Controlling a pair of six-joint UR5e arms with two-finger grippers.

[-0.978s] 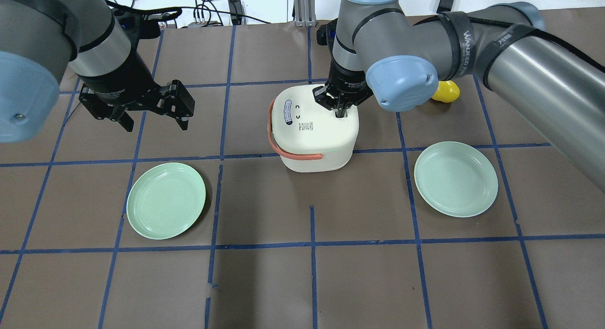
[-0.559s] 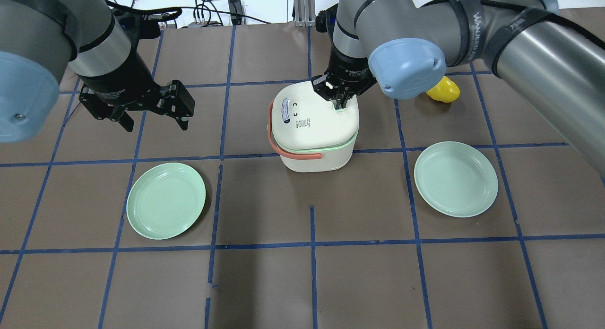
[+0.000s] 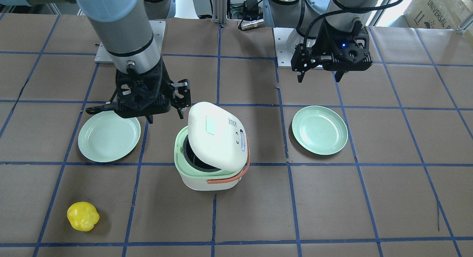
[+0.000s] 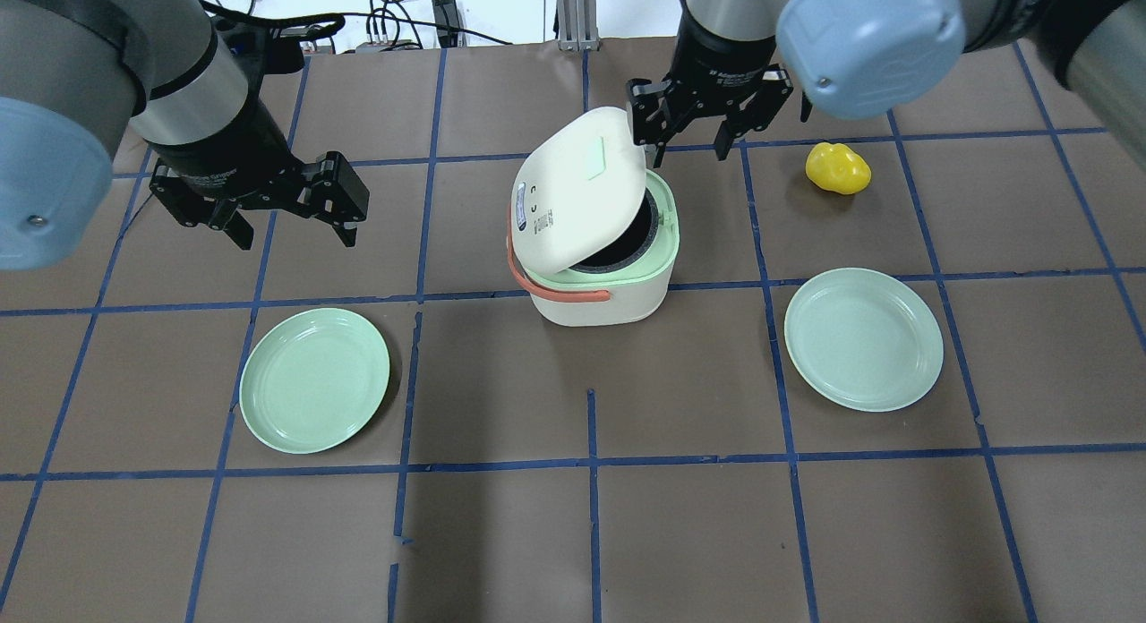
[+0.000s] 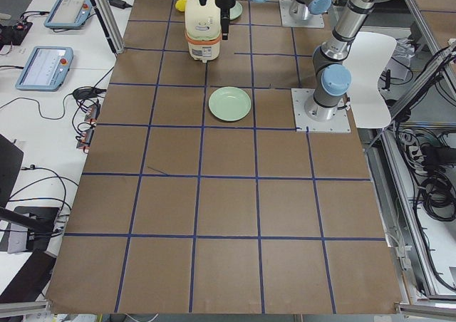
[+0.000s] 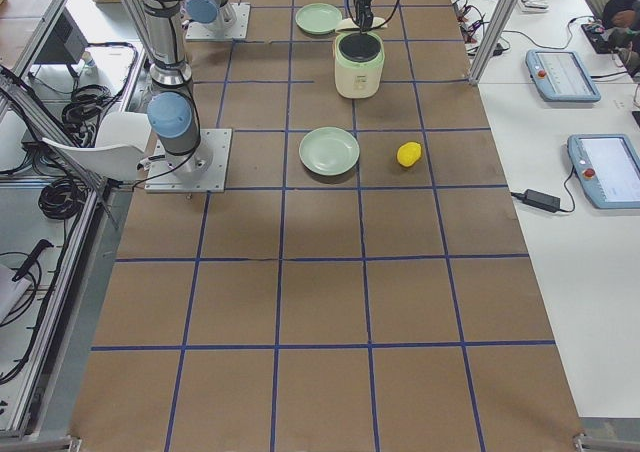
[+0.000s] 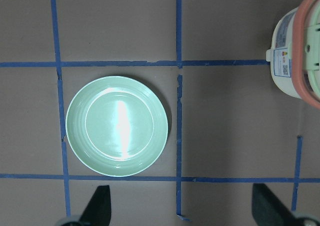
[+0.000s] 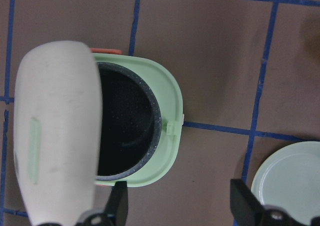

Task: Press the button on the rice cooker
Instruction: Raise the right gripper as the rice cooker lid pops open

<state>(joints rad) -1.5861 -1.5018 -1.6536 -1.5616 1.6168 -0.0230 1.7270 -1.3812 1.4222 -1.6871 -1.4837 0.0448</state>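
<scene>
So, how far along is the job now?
Done, it seems: the small white rounded-square plastic rice cooker has its lid tilted up and the black inner pot showing, so the button looks pressed. In hand: nothing; the right pincer hangs open near the cooker, not touching it, and the left pincer is open too. Left: probably nothing.

The left arm (image 4: 170,68) and right arm (image 4: 1110,41) are grey tubes with pale blue joint caps (image 4: 868,32). The left gripper (image 4: 295,234) and right gripper (image 4: 688,153) are black, and white lettering marks both wrists.

rice cooker (image 4: 598,296) | white, orange handle | lid tilted open | black pot showing
</scene>
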